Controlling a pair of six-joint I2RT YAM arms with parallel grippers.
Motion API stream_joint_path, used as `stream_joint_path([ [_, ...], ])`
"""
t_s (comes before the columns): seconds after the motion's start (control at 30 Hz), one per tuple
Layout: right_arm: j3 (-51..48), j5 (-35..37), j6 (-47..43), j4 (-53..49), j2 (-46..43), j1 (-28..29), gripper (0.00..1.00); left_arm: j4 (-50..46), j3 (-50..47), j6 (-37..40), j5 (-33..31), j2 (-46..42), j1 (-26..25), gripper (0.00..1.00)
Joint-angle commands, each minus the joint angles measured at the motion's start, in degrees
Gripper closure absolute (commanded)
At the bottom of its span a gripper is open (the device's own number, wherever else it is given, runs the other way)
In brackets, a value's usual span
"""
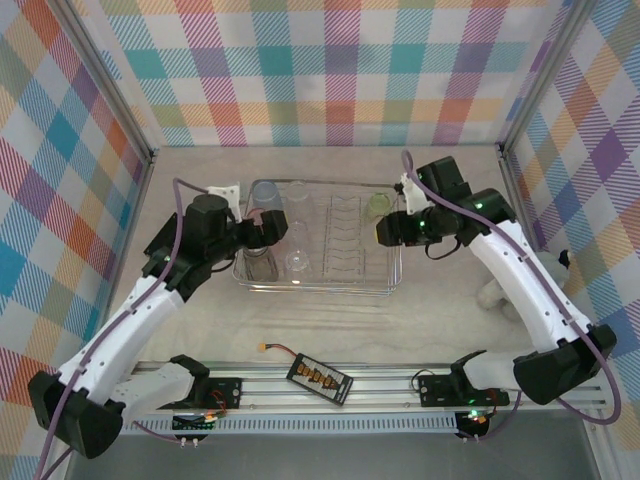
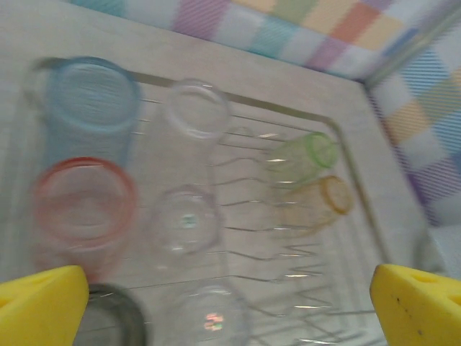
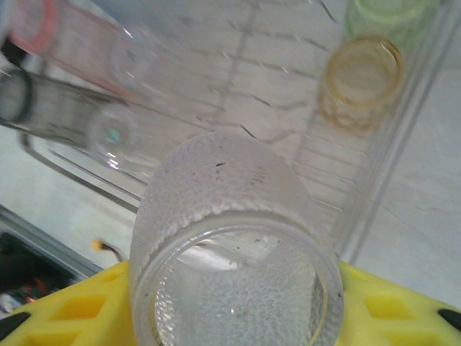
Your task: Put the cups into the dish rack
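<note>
The dish rack (image 1: 320, 288) lies mid-table. In the left wrist view it holds a blue cup (image 2: 94, 97), a pink-red cup (image 2: 85, 202), a grey cup (image 2: 108, 321), three clear cups (image 2: 196, 108), a green cup (image 2: 306, 155) and a yellowish cup (image 2: 320, 198). My left gripper (image 2: 230, 317) hangs open above the rack's left part (image 1: 268, 232), with nothing between its yellow fingers (image 2: 43, 306). My right gripper (image 3: 238, 321) is shut on a clear textured cup (image 3: 238, 238), its mouth toward the camera. It hovers at the rack's right end (image 1: 388, 230), near the yellowish cup (image 3: 360, 79).
A black battery pack (image 1: 320, 380) with a wire lies on the rail at the near edge. A white object (image 1: 492, 292) sits on the table at the right, behind my right arm. Checked walls close in the table on three sides.
</note>
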Motion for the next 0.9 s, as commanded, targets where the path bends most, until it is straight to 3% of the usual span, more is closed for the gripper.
stream_joint_path([
  [0.0,-1.89,2.99,-5.6,-0.93,0.76,0.12,0.57,-6.85,0.28,6.01,-11.65,-2.8,0.44,0.0],
  [0.37,-6.89,14.11,-12.12,5.71,7.58,5.54,0.58,-6.93,-3.11,4.29,-12.36,-4.46,0.46,0.0],
  [0.87,-7.99,21.77,-20.45,14.47,17.06,7.37,0.54,-8.33,-3.86,4.87,-13.31,-3.94,0.49,0.0],
])
